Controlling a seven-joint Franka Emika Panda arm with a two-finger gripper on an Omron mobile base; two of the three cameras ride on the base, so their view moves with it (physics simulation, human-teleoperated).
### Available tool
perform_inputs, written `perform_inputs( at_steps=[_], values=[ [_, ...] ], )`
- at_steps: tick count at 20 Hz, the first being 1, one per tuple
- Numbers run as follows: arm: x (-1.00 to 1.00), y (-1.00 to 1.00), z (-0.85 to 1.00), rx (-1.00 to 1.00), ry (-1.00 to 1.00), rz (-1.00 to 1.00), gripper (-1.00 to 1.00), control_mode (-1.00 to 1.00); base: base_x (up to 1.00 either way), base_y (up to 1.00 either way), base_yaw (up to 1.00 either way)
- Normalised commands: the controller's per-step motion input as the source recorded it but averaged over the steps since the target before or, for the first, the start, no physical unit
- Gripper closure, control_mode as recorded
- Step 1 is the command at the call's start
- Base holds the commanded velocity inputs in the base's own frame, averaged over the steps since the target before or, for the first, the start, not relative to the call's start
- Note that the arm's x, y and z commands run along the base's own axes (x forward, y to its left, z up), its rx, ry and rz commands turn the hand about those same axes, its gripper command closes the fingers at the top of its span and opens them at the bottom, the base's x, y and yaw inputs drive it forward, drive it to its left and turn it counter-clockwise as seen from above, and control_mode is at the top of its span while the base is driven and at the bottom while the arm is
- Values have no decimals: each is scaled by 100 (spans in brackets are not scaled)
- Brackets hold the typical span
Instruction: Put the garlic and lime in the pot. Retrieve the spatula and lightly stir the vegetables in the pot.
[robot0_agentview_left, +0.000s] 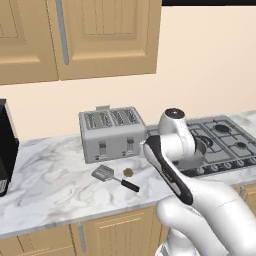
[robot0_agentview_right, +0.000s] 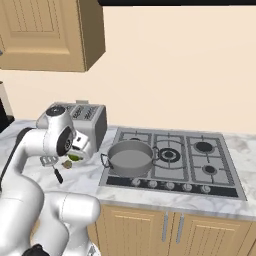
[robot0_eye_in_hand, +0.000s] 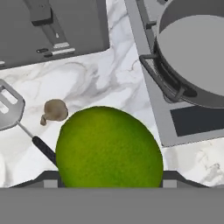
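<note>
We see a white marble counter (robot0_agentview_left: 55, 185) running along a cream wall, with light wooden cabinets (robot0_agentview_left: 107, 37) above and more wooden doors below. A silver toaster (robot0_agentview_left: 112, 132) stands toward the far side of the counter, and part of a black appliance (robot0_agentview_left: 6, 145) shows at the far left edge. To the right, a gas hob (robot0_agentview_right: 195, 160) is set into the counter.

The pot (robot0_agentview_right: 131, 157), grey and shallow with dark side handles, sits on the hob's near left burner, and its inside looks bare. The spatula (robot0_agentview_left: 114, 177) lies flat on the marble in front of the toaster, its handle pointing toward the near right. The garlic (robot0_agentview_left: 128, 172) rests on the counter just beside the spatula's handle.

The white arm rises from the near side, bends at the elbow and reaches over the counter between the toaster and the pot. The gripper (robot0_eye_in_hand: 109, 186) is clasped around the lime (robot0_eye_in_hand: 109, 146), whose green ball sits between the finger tips in the hand view. In the right base view the lime is a green patch under the wrist, above the counter and to the left of the pot.

Bare marble lies between the spatula and the hob's edge, and the counter's front edge runs close to the spatula's handle.
</note>
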Motion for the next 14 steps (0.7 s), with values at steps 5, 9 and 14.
perform_inputs(
  at_steps=[5,9,14],
  values=[
    [0,-86,47,10,-1,-23,100,-100,0,0,0],
    [12,-100,29,14,0,-29,100,-100,0,0,0],
    [31,-94,21,8,3,-26,100,-100,0,0,0]
  ],
)
